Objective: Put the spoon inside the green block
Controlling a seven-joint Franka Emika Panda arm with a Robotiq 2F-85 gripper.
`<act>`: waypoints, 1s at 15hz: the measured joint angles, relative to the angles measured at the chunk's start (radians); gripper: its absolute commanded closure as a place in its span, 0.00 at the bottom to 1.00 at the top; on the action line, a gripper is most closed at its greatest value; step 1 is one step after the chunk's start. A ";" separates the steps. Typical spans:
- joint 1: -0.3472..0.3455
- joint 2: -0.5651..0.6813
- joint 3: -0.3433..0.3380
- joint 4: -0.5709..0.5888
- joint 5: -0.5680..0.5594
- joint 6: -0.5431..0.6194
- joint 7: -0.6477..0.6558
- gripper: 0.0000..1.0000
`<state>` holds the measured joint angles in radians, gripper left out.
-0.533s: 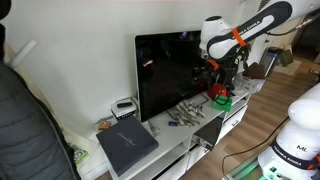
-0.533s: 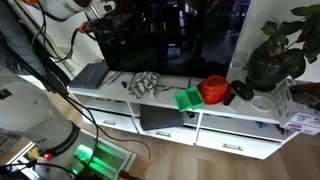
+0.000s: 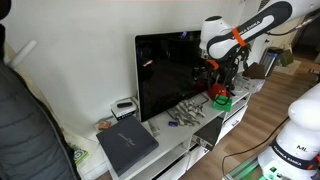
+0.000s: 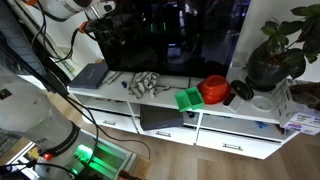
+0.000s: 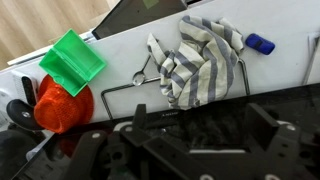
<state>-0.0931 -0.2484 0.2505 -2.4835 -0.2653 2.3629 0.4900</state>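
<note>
Step in hand: lining up for the spoon pick, with nothing lifted yet.

Claw state: in the wrist view the gripper (image 5: 175,140) is showing only as dark, blurred shapes along the bottom edge. Its fingers are standing wide apart and are carrying nothing. In an exterior view the gripper (image 3: 222,78) is hanging over the end of the TV stand, above the green block (image 3: 222,101).

Layout, wrist view:
- The spoon (image 5: 139,76) is lying flat on the white TV stand (image 5: 270,65), between the green block (image 5: 72,60) and the striped cloth (image 5: 200,60).
- The bowl is pointing away from the cloth and the handle is running up to the cloth's edge. I cannot tell whether the end is tucked under.
- The spoon is sitting a little to the block side of the claw's centre line, well apart from the fingers.
- The green block is sitting open side up, just beside a red object (image 5: 62,108).

Judgement for doing it well:
- Shift toward the block side until the handle is centred between the jaws, and turn the wrist so they are closing across it.
- Grip near the bowl end, clear of the cloth and the thin black wire frame (image 5: 120,90).
- Go right down to the surface, since the spoon is thin and low.
- The block looks light, so lower the spoon in rather than dropping it.
</note>
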 measured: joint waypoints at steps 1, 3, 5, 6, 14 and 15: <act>0.000 0.000 0.000 0.000 0.000 0.000 0.000 0.00; 0.000 0.000 0.000 0.000 0.000 0.000 0.000 0.00; 0.000 0.000 0.000 0.000 0.000 0.000 0.000 0.00; 0.000 0.000 0.000 0.000 0.000 0.000 0.000 0.00; 0.012 0.001 -0.013 -0.001 0.001 0.000 -0.001 0.00; 0.016 0.006 -0.023 -0.002 0.001 0.004 -0.001 0.00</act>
<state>-0.0773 -0.2428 0.2280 -2.4853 -0.2643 2.3669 0.4890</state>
